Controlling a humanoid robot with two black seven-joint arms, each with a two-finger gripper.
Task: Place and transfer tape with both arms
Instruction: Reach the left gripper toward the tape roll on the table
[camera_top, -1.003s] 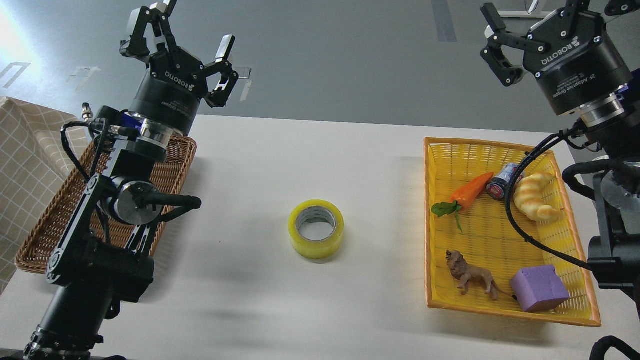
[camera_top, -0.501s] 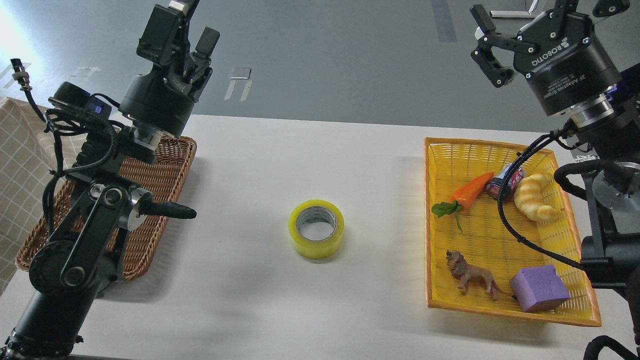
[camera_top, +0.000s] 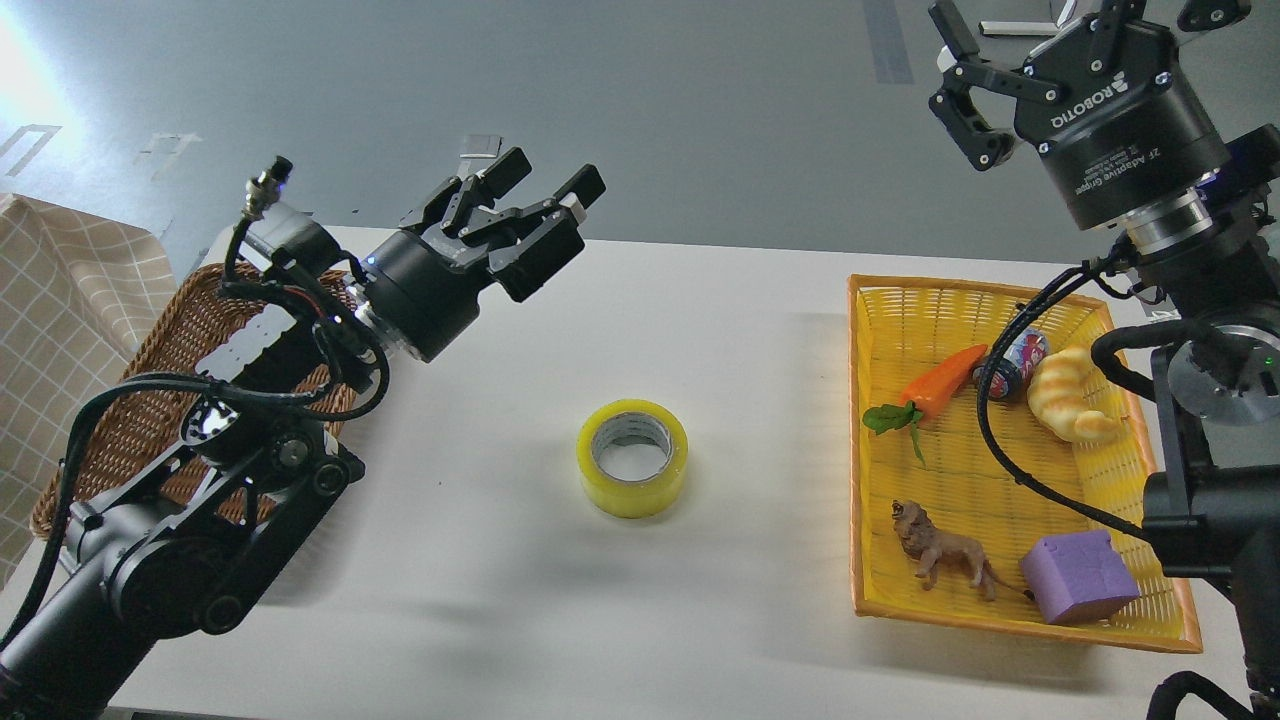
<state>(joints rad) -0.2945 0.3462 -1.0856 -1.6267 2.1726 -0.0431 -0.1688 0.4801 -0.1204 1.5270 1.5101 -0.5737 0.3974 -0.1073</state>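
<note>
The tape (camera_top: 632, 458), a yellow translucent roll with a grey core, lies flat on the white table (camera_top: 500, 600) near its middle, hole facing up. My left gripper (camera_top: 548, 183) is open and empty. It points right and hangs above the table, behind and left of the tape, apart from it. My right gripper (camera_top: 1075, 20) is open and empty, raised high at the top right above the far end of the yellow basket (camera_top: 860, 450). Its fingertips are partly cut off by the frame's top edge.
A brown wicker basket (camera_top: 120, 440) sits at the left under my left arm. The yellow basket holds a toy carrot (camera_top: 940, 383), a small can (camera_top: 1015, 360), a bread toy (camera_top: 1065, 395), a lion figure (camera_top: 940, 550) and a purple block (camera_top: 1080, 578). A checked cloth (camera_top: 50, 330) is at far left.
My left arm has swung down and turned, so its gripper now points right over the table and towards the back. My right gripper has shifted slightly up and left. The tape has not moved.
</note>
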